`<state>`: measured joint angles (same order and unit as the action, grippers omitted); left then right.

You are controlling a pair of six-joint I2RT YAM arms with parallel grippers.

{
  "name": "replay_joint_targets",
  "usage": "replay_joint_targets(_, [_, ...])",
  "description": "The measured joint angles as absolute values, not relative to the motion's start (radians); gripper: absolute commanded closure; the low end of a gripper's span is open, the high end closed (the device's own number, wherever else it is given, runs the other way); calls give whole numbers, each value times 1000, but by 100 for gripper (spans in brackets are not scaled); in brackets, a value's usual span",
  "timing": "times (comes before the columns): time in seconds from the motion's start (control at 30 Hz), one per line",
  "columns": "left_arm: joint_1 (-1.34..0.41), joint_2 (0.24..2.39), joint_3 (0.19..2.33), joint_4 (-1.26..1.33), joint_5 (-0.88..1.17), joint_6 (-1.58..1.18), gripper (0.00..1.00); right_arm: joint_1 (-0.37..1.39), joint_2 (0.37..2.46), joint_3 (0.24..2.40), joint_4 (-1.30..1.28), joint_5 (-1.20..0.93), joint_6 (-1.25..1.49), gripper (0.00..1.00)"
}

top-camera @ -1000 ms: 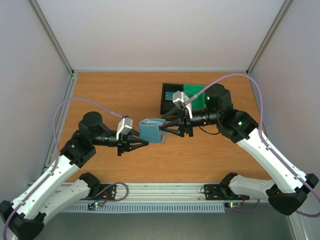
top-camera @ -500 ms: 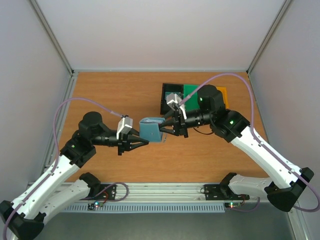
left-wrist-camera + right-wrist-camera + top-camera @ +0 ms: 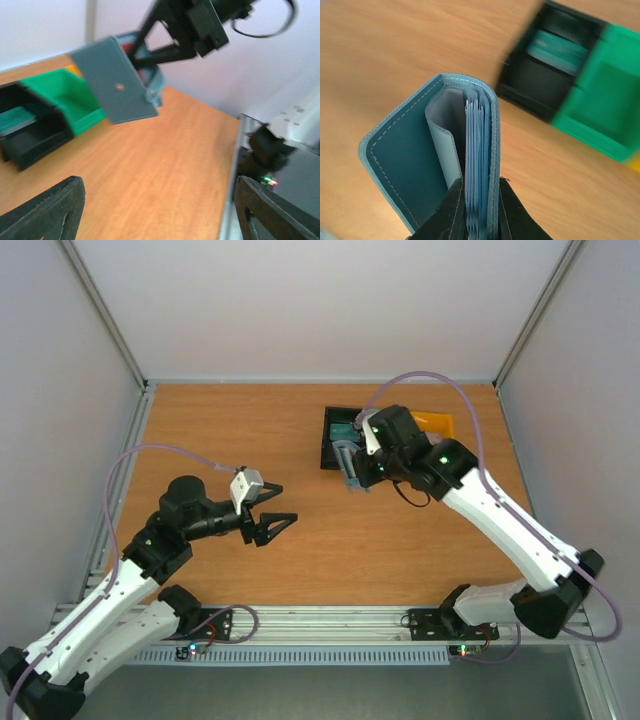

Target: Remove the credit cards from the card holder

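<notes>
The blue-grey card holder point(image 3: 415, 160) hangs above the table, half open, with my right gripper point(image 3: 482, 212) shut on the flap that carries its light blue pockets. From above, the card holder point(image 3: 347, 453) sits by the black bin's front edge under the right gripper point(image 3: 353, 472). In the left wrist view the card holder point(image 3: 117, 82) shows its plain back, with a sliver of red, perhaps the credit cards point(image 3: 127, 48), at its top edge. My left gripper point(image 3: 281, 505) stands wide open over bare table, well left of the holder; its fingers point(image 3: 47, 210) hold nothing.
A black bin point(image 3: 330, 445) lies at the back right, with a teal flat thing point(image 3: 555, 50) inside. A green bin point(image 3: 602, 100) adjoins it, and a yellow bin point(image 3: 437, 422) lies beyond. White walls enclose the wooden table point(image 3: 230, 430); a metal rail point(image 3: 330, 625) runs along the near edge.
My left gripper let go of the card holder and opened wide. My right gripper closed on the holder and carried it back right toward the bins.
</notes>
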<state>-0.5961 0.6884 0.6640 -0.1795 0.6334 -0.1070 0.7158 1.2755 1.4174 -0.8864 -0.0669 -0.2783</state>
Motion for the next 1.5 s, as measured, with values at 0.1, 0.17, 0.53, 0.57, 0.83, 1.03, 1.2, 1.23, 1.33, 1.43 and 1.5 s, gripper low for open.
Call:
replay_joint_targets(0.1, [-596,691,645,-180,533,-116,7,714,1348,1434,-984,138,-218,99])
replay_joint_targets(0.17, [-595,701,640,-180,487,-130,1,734,1365,1430,-1032,207,-182,99])
replay_joint_targets(0.53, [-596,771,614,-85,458,-395,1,1016,1501,1570,-1021,324,-88,99])
replay_joint_targets(0.57, [-596,774,614,-76,454,-416,1,1027,1509,1574,-1016,324,-86,99])
replay_joint_targets(0.83, [-596,776,606,-76,364,-491,1,1063,1511,1576,-973,263,-91,99])
replay_joint_targets(1.03, [-596,775,575,-100,325,-503,24,1065,1488,1567,-937,153,-125,99])
replay_joint_targets(1.2, [-598,762,571,-112,332,-487,58,1063,1423,1514,-890,59,-164,99])
replay_joint_targets(1.23, [-598,756,571,-111,339,-483,65,1059,1406,1502,-883,41,-172,99])
replay_joint_targets(1.33, [-602,733,569,-94,392,-454,82,1041,1361,1479,-876,-27,-205,99])
replay_joint_targets(1.43, [-602,714,562,-68,452,-442,92,1018,1319,1446,-858,-85,-228,99])
replay_joint_targets(1.5, [-602,703,555,-55,492,-435,99,985,1279,1410,-845,-139,-238,99])
